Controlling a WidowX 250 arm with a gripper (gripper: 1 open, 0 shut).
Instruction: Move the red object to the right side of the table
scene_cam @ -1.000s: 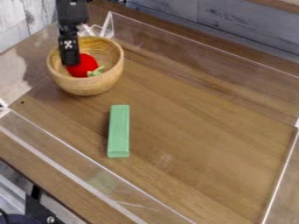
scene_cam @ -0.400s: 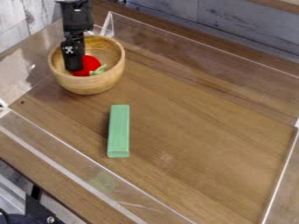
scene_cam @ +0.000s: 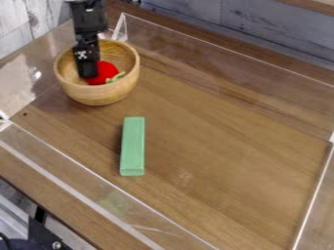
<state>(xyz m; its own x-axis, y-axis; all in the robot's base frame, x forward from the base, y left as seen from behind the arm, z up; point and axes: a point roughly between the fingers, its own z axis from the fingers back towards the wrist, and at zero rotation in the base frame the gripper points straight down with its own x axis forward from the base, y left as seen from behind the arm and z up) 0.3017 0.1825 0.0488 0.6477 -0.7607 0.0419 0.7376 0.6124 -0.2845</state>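
Observation:
The red object [scene_cam: 104, 70] is a small glossy toy fruit lying inside a wooden bowl [scene_cam: 96, 92] at the table's back left. My black gripper [scene_cam: 88, 66] reaches down into the bowl from above, its tips right at the fruit's left side and covering part of it. The jaws look open, and I see no grip on the fruit. The brown wood-grain table [scene_cam: 222, 117] stretches out to the right of the bowl.
A long green rectangular block [scene_cam: 133, 145] lies flat on the table in front of the bowl. Low clear acrylic walls [scene_cam: 235, 54] border the tabletop on all sides.
The gripper has shifted slightly right inside the bowl. More of the red fruit now shows on the gripper's right side instead of below it.

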